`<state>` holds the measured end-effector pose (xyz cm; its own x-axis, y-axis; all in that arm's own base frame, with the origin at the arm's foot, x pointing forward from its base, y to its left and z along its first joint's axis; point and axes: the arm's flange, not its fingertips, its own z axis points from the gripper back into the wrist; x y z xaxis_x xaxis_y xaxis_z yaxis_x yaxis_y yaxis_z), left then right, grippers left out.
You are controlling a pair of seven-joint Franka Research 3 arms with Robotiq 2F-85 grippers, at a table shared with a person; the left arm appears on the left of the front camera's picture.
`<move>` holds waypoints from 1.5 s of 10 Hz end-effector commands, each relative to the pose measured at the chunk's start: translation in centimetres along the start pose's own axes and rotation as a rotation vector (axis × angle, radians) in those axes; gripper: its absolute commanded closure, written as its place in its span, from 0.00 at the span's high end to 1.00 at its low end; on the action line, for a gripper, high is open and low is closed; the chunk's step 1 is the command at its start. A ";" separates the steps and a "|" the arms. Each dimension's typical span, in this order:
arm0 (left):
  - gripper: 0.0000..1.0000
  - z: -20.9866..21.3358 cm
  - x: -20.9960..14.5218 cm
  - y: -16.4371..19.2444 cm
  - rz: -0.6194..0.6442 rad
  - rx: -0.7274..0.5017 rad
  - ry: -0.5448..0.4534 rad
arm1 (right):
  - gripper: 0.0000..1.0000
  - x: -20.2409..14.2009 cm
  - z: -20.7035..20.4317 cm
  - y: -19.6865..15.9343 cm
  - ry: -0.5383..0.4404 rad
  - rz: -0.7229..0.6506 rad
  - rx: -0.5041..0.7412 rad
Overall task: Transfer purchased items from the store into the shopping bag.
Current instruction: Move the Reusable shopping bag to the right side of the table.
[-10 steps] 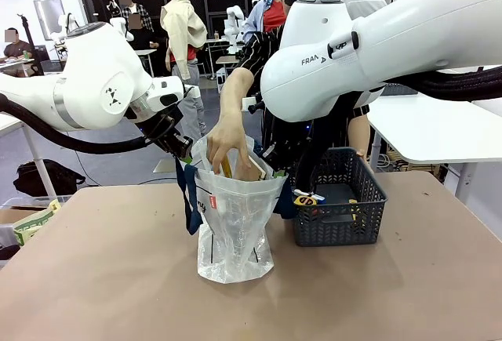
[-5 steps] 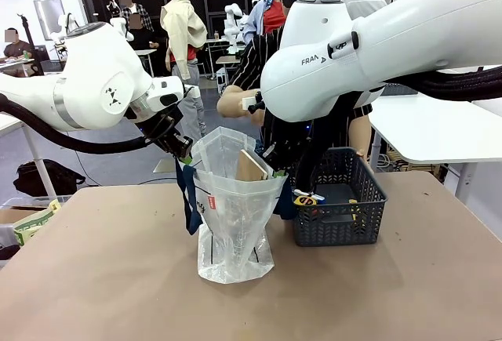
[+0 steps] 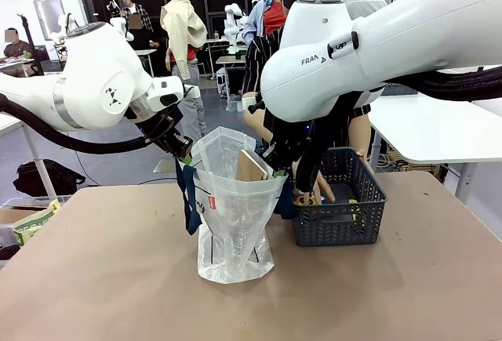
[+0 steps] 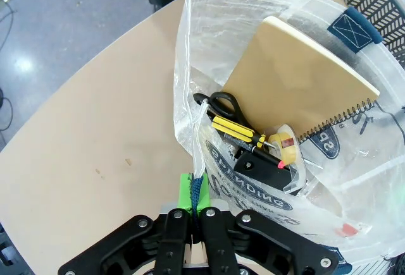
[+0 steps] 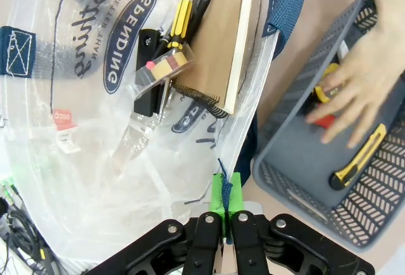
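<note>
The clear shopping bag (image 3: 235,215) stands open at mid-table, held up on both sides. My left gripper (image 3: 182,151) is shut on its navy strap; in the left wrist view the jaws (image 4: 196,207) pinch that strap. My right gripper (image 5: 224,200) is shut on the opposite strap at the bag's rim. Inside the bag (image 4: 253,180) lie a tan spiral notebook (image 4: 297,85), black-handled scissors (image 4: 221,104) and a yellow-and-black handled tool. The dark grey lattice basket (image 3: 337,227) sits just right of the bag. A person's hand (image 5: 361,79) reaches into the basket (image 5: 304,205) beside a yellow utility knife (image 5: 361,158).
The brown table (image 3: 118,278) has free room to the left and in front of the bag. My right arm's large white body (image 3: 376,51) hangs over the basket. People stand farther off behind the table.
The person's hand has come out of the bag, leaving the notebook inside, and now reaches down into the basket. Both grippers and the bag have stayed put.
</note>
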<state>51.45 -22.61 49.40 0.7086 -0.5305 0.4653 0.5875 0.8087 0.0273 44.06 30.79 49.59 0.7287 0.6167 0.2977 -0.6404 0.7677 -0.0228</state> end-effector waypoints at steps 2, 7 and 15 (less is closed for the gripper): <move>0.00 0.1 0.1 0.2 0.001 0.005 -0.008 | 0.00 -0.3 0.2 -0.1 -0.008 -0.004 0.003; 0.00 0.1 0.1 0.2 0.001 0.005 -0.008 | 0.00 -0.3 0.2 -0.1 -0.008 -0.004 0.003; 0.00 0.1 0.1 0.2 0.001 0.005 -0.008 | 0.00 -0.3 0.2 -0.1 -0.008 -0.004 0.003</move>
<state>51.46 -22.60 49.40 0.7087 -0.5303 0.4653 0.5874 0.8088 0.0273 44.06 30.79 49.59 0.7287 0.6167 0.2977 -0.6404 0.7677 -0.0228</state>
